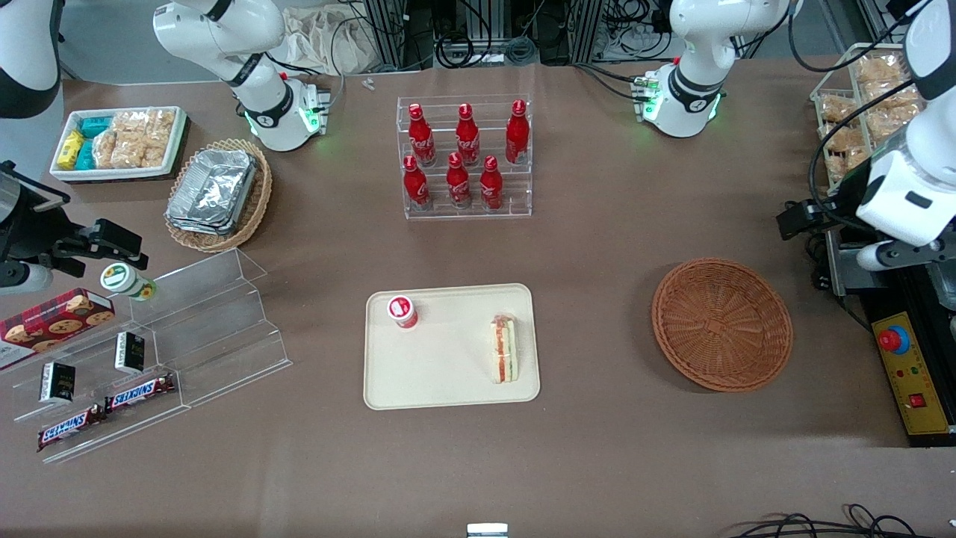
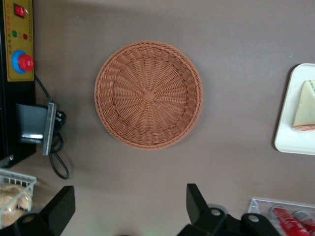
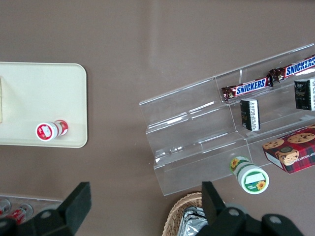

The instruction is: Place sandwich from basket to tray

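The wrist view alone shows the gripper [image 2: 130,209] wide open and holding nothing above the basket [image 2: 148,94], while the sandwich [image 1: 504,349] lies on the tray [image 1: 448,373] beside it.

Brown table [image 1: 612,463]; cables [image 1: 478,37] at edge.
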Tool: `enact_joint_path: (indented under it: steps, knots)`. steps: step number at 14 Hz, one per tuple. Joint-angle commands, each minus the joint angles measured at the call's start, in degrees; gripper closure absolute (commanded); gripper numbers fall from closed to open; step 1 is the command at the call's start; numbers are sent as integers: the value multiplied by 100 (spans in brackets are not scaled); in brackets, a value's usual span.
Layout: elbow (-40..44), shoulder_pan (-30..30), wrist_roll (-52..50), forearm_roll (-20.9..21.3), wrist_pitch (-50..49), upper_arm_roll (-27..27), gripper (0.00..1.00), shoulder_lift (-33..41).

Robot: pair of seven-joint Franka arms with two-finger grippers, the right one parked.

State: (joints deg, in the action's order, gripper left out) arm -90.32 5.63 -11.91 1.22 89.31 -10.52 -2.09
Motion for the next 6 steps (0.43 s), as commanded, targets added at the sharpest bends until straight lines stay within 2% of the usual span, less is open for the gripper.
enact_joint_path:
  steps: [1, 3, 6]
  knots:
    - [-960, -150, 678, -174, 464, 261, 0, 613]
    - [-796, -36, 1111, -148, 368, 261, 0, 543]
    - [-103, 0, 1332, -78, 96, 261, 0, 79]
